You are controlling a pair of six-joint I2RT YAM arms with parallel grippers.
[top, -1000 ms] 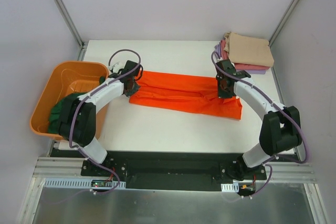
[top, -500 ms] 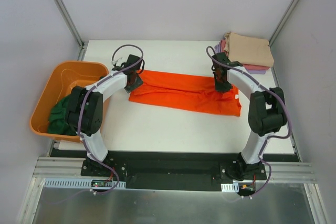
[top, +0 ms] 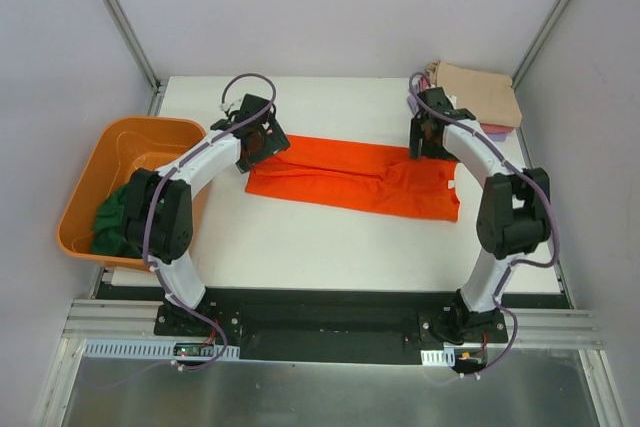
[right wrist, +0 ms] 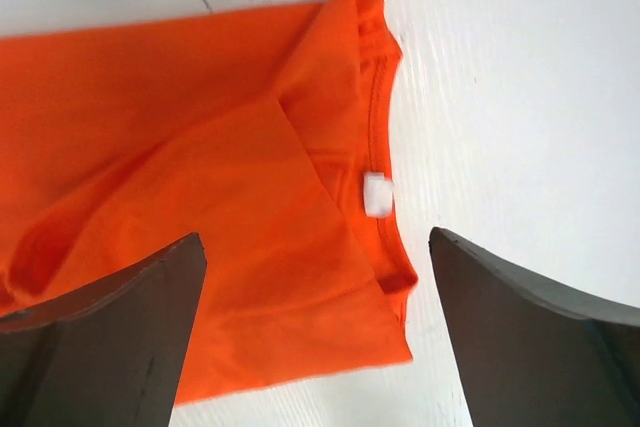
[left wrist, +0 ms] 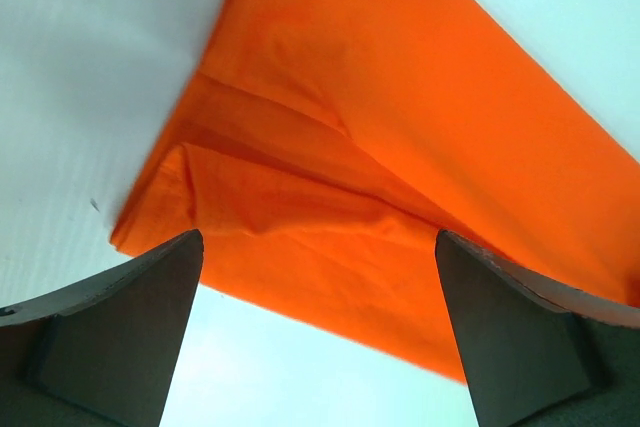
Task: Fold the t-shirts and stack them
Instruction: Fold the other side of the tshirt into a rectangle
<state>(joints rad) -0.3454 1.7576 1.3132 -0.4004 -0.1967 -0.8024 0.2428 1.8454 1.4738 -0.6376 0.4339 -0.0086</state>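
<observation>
Top view: orange t-shirt point(top: 350, 175) lies mid-table point(top: 330, 247), folded lengthwise into long strip; cross-folds not yet made. Left gripper point(top: 258, 137) over its left end, right gripper point(top: 428, 137) over far right end. Tan t-shirt point(top: 478, 95) tops folded stack at far right corner. Dark green t-shirt point(top: 115, 217) bunched in orange tub point(top: 130, 132), unfolded.

Left wrist: fingers point(left wrist: 110, 337) wide apart, empty; strip's layered end below.

Right wrist: fingers point(right wrist: 100, 337) spread, nothing held; collar point(right wrist: 385, 97) with white label point(right wrist: 377, 193) below.

Judgement: past halfway; orange and green shirts left to finish.

This looks like a robot lab: 2 robot arms point(top: 205, 159) bolted by a white table point(top: 330, 247), with plain walls point(top: 330, 7) and metal rails point(top: 120, 17).
</observation>
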